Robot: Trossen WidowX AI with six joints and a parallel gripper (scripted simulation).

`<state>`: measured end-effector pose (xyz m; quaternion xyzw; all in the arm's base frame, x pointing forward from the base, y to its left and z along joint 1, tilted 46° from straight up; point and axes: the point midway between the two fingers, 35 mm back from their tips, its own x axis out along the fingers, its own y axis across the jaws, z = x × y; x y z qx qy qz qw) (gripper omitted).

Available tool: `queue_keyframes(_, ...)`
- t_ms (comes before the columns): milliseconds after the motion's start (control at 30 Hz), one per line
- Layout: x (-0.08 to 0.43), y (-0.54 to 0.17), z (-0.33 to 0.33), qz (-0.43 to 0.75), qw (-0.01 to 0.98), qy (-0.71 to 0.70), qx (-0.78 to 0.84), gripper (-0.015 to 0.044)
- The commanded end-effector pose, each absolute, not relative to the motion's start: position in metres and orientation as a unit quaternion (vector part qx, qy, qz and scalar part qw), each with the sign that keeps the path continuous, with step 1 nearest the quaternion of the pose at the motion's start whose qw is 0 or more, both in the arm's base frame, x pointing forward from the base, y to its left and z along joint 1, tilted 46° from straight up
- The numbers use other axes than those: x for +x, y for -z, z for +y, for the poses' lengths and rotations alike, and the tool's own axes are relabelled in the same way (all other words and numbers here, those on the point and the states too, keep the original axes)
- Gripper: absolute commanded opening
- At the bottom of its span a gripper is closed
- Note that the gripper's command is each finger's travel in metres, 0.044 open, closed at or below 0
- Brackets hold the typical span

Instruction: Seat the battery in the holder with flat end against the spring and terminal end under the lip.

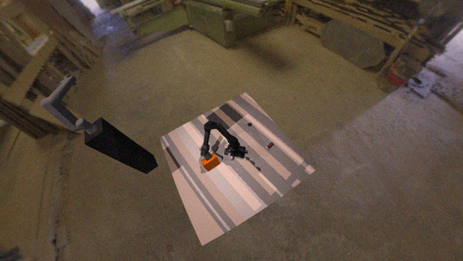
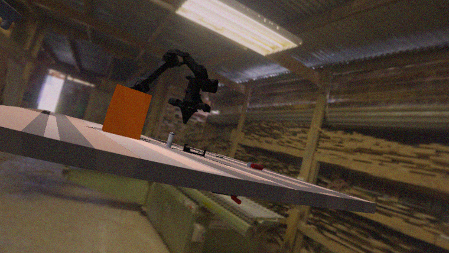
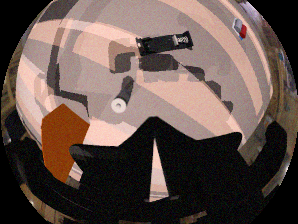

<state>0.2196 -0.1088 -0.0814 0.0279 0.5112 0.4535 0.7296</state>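
The battery (image 2: 170,140) (image 3: 119,105) is a small pale cylinder standing upright on the table, with a small nub on top in the exterior view. The black holder (image 2: 199,153) (image 3: 162,45) lies beyond it, its long tray open upward, with a spring-like metal part near one end in the wrist view. No battery shows in it. My gripper (image 2: 185,121) (image 3: 153,120) is shut and empty, pointing down well above the table, over the area of the battery and holder. In the top view the arm hides the holder.
A red and blue-grey piece (image 1: 269,145) (image 2: 256,166) (image 3: 240,29) lies on the striped table (image 1: 190,207) beyond the holder. A small black piece (image 1: 250,124) lies farther back. An orange block (image 1: 210,163) (image 2: 127,111) (image 3: 64,137) is at the arm's base. A black pedestal (image 1: 119,146) is off to the left.
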Motion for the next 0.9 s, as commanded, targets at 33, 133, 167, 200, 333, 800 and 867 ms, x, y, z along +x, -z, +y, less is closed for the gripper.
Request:
queue_keyframes(33, 0.222, 0.111, -0.078, 0.510, 0.727, -0.458, 0.036, 0.0000)
queue_keyframes(133, 0.222, 0.130, -0.057, 0.509, 0.727, -0.459, 0.037, 0.0000)
queue_keyframes(167, 0.221, 0.133, -0.053, 0.508, 0.727, -0.460, 0.038, 0.0000)
queue_keyframes(200, 0.221, 0.134, -0.052, 0.508, 0.727, -0.460, 0.038, 0.0000)
queue_keyframes(333, 0.221, 0.133, -0.052, 0.508, 0.727, -0.460, 0.038, 0.0000)
queue_keyframes(800, 0.208, 0.121, -0.040, 0.509, 0.727, -0.460, 0.038, 0.0000)
queue_keyframes(867, 0.206, 0.120, -0.038, 0.509, 0.727, -0.460, 0.038, 0.0000)
